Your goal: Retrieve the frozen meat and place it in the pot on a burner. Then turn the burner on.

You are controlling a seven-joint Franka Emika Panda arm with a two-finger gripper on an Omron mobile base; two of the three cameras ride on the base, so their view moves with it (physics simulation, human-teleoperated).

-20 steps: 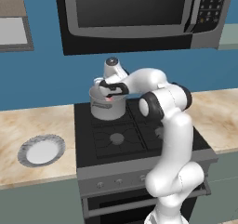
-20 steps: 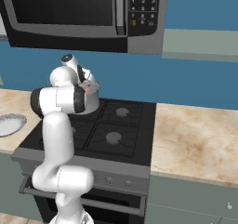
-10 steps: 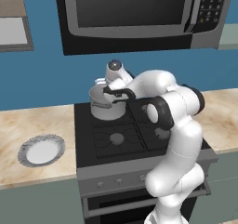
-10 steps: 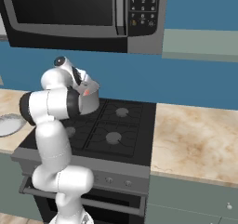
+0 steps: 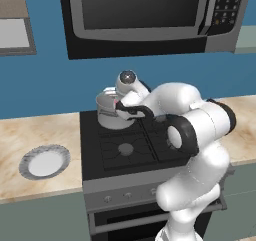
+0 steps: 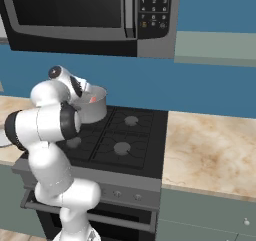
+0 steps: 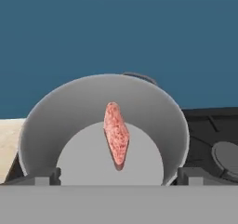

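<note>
A reddish-pink wedge-shaped slab of frozen meat (image 7: 115, 135) stands on edge inside the grey brushed-metal cylindrical pot (image 7: 172, 121) on the black stove's rear burner, ahead of the robot's two-finger gripper (image 7: 118, 175), whose fingers (image 7: 188, 175) are spread wide, holding nothing.

A kitchen with a deep blue wall (image 5: 45, 85). A black and silver microwave (image 5: 150, 15) hangs above a black stove (image 6: 125, 140) with an oven door (image 5: 130, 222) below. Beige marbled countertops (image 6: 210, 150) run on both sides, over grey-green cabinets (image 6: 210, 215). A white plate (image 5: 45, 162) with a grey rim sits on the left counter.
</note>
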